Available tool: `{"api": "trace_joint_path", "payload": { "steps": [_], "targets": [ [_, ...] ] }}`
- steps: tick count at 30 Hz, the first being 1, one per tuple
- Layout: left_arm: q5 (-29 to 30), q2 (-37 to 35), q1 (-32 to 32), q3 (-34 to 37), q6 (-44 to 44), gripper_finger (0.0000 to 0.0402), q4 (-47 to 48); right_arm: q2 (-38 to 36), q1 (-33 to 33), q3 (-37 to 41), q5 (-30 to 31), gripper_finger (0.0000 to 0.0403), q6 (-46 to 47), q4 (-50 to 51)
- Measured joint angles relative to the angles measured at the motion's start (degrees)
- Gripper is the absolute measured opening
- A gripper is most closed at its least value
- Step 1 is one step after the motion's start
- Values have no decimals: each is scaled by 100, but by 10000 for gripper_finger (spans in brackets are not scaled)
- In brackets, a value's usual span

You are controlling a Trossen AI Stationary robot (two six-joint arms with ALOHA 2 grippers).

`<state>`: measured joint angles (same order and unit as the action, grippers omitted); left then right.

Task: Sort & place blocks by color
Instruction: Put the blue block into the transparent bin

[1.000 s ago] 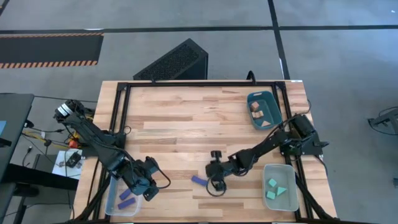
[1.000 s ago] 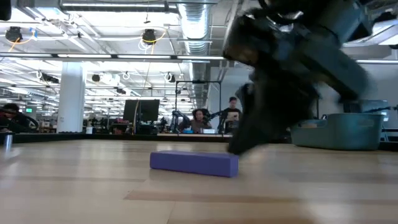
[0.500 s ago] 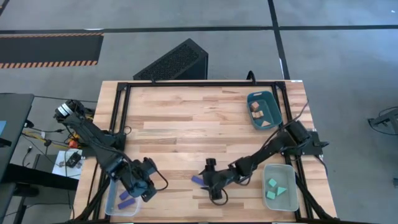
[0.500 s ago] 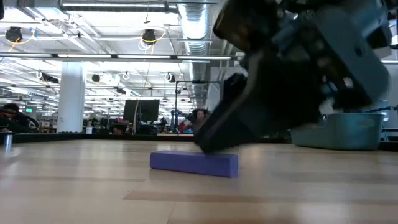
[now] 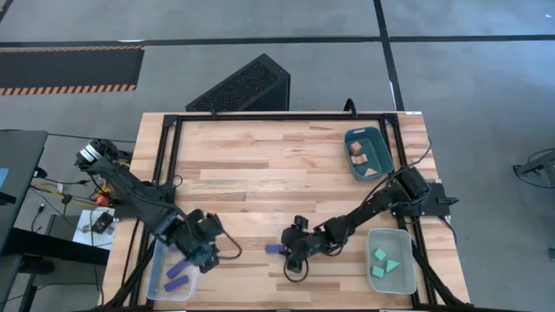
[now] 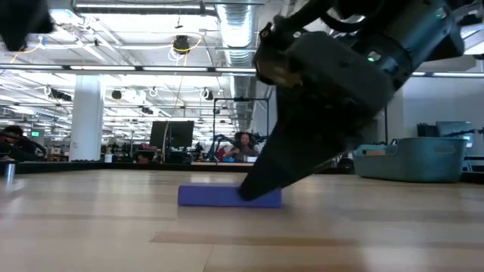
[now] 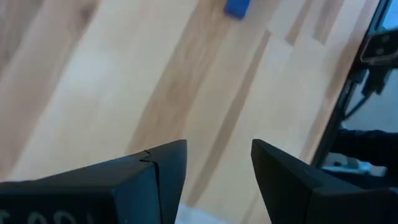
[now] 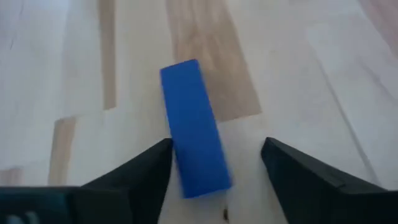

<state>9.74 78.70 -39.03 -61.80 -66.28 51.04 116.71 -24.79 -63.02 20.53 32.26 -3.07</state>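
right gripper over the last loose blue bar

we see our right gripper low at the near middle of the light wooden plank table, its two dark fingers spread wide on either side of a flat dark blue bar block. the bar lies flat on the table, one end between the fingertips; one finger sits just beside its long edge, the other stands apart from it. in the low view the gripper's tip comes down against the bar's end.

our left gripper hovers by the clear plastic tray at the near left corner, its fingers parted with nothing between them. three more dark blue bars lie in that tray.

light teal blocks sit in the clear tray at the near right. pale wood pieces rest in the dark teal bin at the far right.
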Motion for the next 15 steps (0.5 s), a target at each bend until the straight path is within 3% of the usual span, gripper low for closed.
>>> {"api": "trace_joint_path", "payload": {
  "steps": [11,15],
  "targets": [
    [18,0,852,0,2012,166,-104,-4,329,11,-399,108,-355,-77],
    [319,0,1068,0,2588,166,-190,-129,482,23,-672,83,-215,-189]
  ]
}}
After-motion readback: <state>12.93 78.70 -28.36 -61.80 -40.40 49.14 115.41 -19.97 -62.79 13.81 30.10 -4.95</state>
